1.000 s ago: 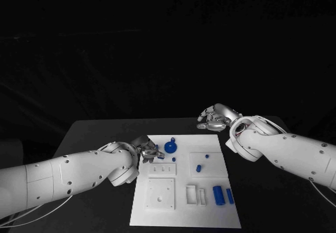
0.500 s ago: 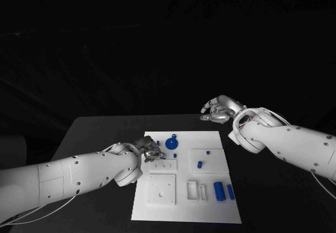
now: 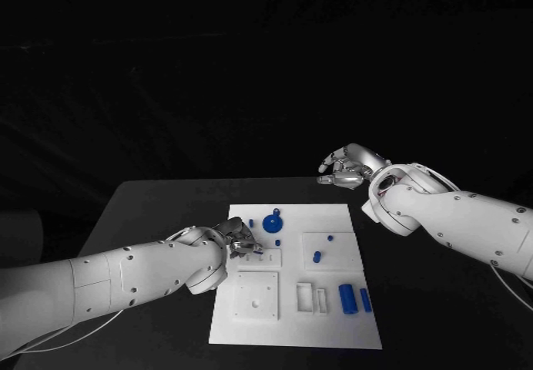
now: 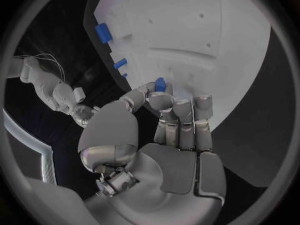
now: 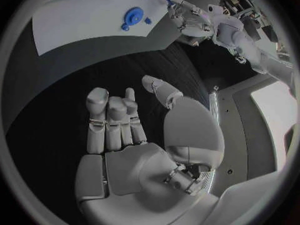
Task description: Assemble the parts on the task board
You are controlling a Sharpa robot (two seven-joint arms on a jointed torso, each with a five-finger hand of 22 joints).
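The white task board lies in the middle of the table. My left hand hovers over the board's left side and pinches a small blue piece between thumb and fingertips. It is just beyond a small raised white block with holes. A blue round disc with a knob sits near the far edge. Two blue cylinders lie at the near right. My right hand is raised beyond the board's far right corner, fingers apart and holding nothing.
On the board are a square white plate, a slotted white holder and small blue pegs. Bare black tabletop surrounds the board on all sides.
The whole picture has shifted. Relative to the board, my left hand with the blue piece has edged nearer the small holed block; my right hand has drawn slightly farther off.
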